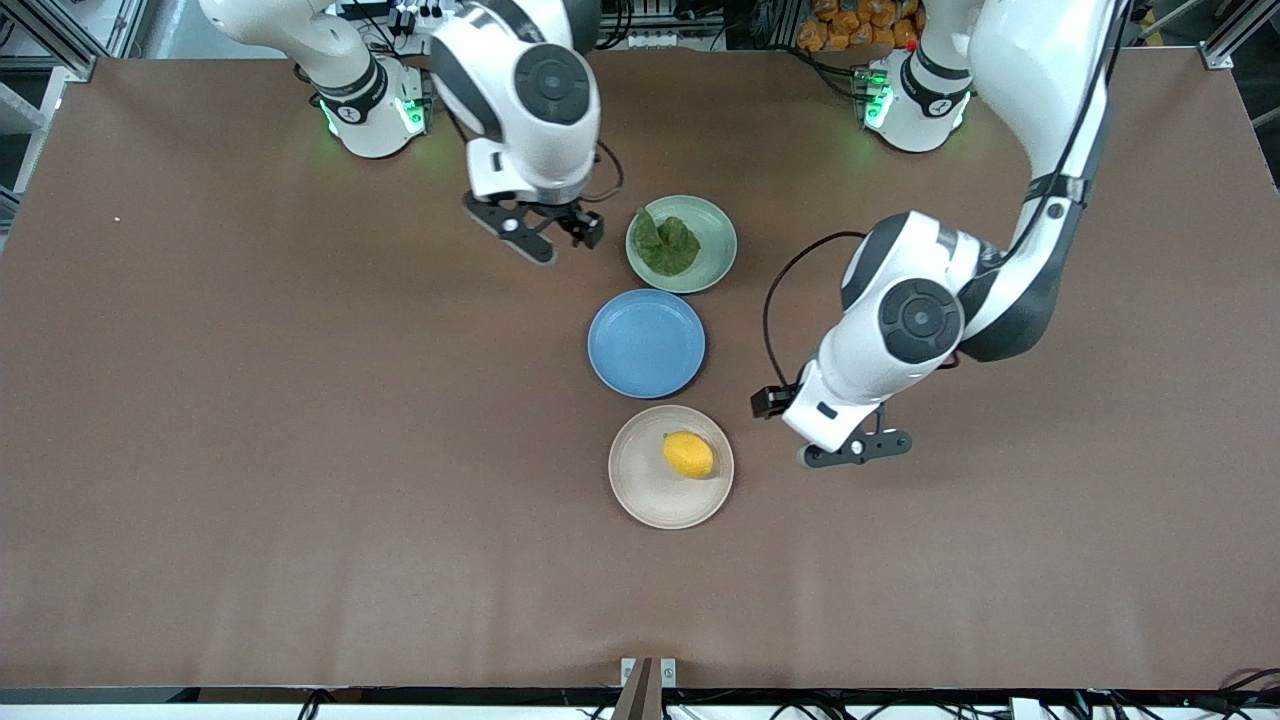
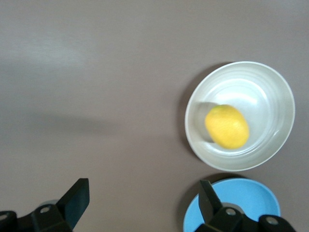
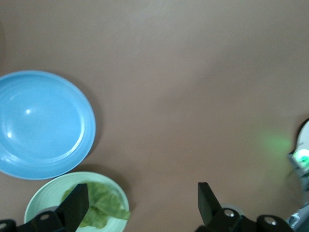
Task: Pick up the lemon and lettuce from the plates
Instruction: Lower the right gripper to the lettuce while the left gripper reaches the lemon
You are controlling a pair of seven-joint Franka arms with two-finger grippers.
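Note:
The yellow lemon (image 1: pixel 688 454) lies on the beige-cream plate (image 1: pixel 640 485), which is the plate nearest the front camera. The dark green lettuce (image 1: pixel 665 245) lies on the mint green plate (image 1: pixel 718 245), nearer the robots' bases. My left gripper (image 1: pixel 855 447) is open and empty over bare table beside the beige plate, toward the left arm's end. Its wrist view shows the lemon (image 2: pixel 227 126) on that plate (image 2: pixel 270 92) ahead of its open gripper (image 2: pixel 143 200). My right gripper (image 1: pixel 558 236) is open and empty over bare table beside the mint plate. Its wrist view (image 3: pixel 142 203) shows the lettuce (image 3: pixel 101 205).
An empty blue plate (image 1: pixel 646 342) sits between the two plates; it also shows in the left wrist view (image 2: pixel 251 203) and the right wrist view (image 3: pixel 43 123). Brown table spreads wide toward both arms' ends.

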